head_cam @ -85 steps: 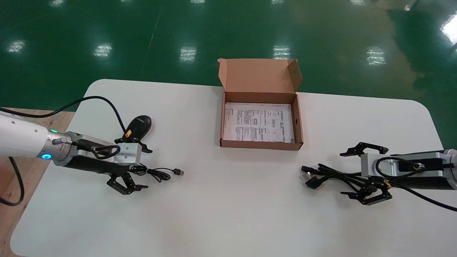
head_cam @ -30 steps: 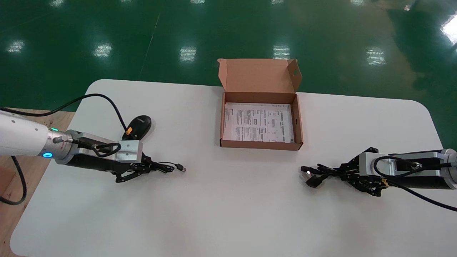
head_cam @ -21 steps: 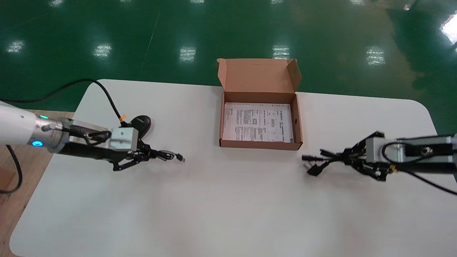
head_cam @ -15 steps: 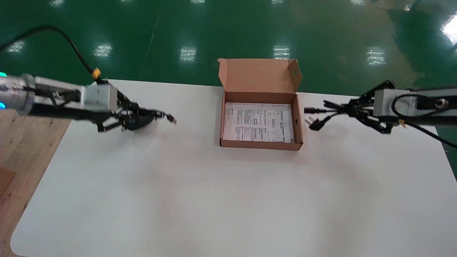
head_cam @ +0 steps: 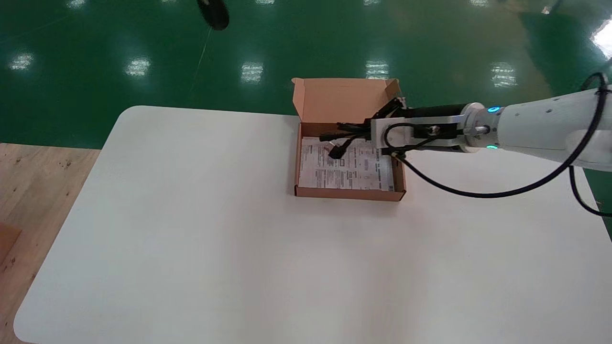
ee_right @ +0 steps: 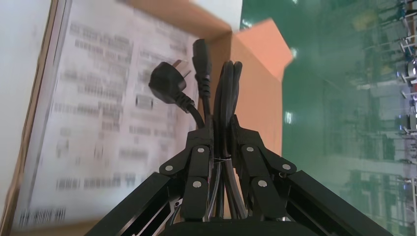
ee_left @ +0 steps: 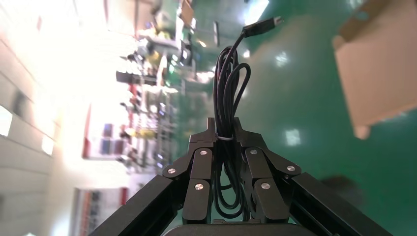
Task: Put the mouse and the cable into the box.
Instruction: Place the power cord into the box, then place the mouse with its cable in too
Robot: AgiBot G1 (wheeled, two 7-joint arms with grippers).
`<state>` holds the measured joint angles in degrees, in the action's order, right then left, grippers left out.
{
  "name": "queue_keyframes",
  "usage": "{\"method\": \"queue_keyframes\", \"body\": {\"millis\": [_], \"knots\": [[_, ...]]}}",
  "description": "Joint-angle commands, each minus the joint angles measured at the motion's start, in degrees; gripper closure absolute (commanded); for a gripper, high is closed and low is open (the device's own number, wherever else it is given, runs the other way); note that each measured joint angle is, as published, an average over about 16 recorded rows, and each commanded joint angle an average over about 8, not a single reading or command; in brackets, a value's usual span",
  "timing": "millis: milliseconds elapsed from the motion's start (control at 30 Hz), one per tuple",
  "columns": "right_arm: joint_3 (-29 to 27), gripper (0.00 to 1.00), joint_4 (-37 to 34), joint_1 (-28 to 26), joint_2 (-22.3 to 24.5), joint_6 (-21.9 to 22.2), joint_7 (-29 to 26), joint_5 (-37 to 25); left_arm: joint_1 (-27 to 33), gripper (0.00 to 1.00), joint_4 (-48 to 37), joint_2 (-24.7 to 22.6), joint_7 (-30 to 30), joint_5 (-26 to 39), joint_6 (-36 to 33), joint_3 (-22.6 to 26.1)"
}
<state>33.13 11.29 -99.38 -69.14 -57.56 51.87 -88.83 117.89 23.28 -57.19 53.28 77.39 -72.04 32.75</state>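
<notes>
Green glossy floor (head_cam: 95, 48) behind a white table (head_cam: 191, 239), seen from the head. On the far middle of the table, an open cardboard box (head_cam: 349, 193), lid flap upright at the far side, printed sheet (head_cam: 334, 174) flat on the bottom; print too small to read. Over the box from the right, right gripper (head_cam: 370, 128) clamped on a bundled black power cable (head_cam: 344, 138). Long axis of the bundle across the box, plug ends toward the robot's left, over the sheet; touching or not, cannot tell. At the top edge, off the table and against the floor, black mouse (head_cam: 213, 12), long axis roughly up and down.

From the left wrist: left gripper (ee_left: 224, 129) in the air, closed on a coiled thin USB cord (ee_left: 226, 78). Loops straight out past the fingertips, USB plug (ee_left: 263, 27) at the far end, pointing away. Beyond, floor and a blurred edge of the box.

From the right wrist: right gripper pinching the power cable, loops and both ends straight ahead over the sheet inside the box. Angled mains plug beside a straight connector. Lines of print blurred, unreadable.
</notes>
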Motion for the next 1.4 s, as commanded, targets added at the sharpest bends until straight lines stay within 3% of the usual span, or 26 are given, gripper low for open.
{"method": "queue_keyframes", "body": {"millis": [33,300,467,1133,1167,1400], "knots": [[-0.1,1.0,-1.8,0.2,-2.2,1.4,1.4,0.2,0.1,1.0,1.2,-0.8,1.5,-0.8,0.7,-0.6],[-1.0,1.0,-6.2,0.4,-5.7,7.9,4.1,1.2,-1.3,1.0,1.3,-1.6,2.6,-0.5,1.1,-0.3],[-1.8,1.0,-7.4,0.6,-6.5,9.1,4.7,2.4,-1.8,1.0,1.2,-1.5,2.6,-0.4,0.7,-0.1],[-2.9,0.98,-9.8,2.0,-6.8,0.9,5.2,4.4,-3.6,1.0,3.0,0.3,-0.4,0.3,0.1,0.5],[-2.8,0.93,-9.9,2.1,-6.8,0.6,5.1,4.3,-3.7,1.0,3.2,0.4,-0.6,0.3,0.1,0.5],[-2.3,0.08,-10.5,2.3,-6.7,-0.6,4.5,3.6,-4.3,1.0,5.4,1.0,-2.1,0.5,0.2,0.7]]}}
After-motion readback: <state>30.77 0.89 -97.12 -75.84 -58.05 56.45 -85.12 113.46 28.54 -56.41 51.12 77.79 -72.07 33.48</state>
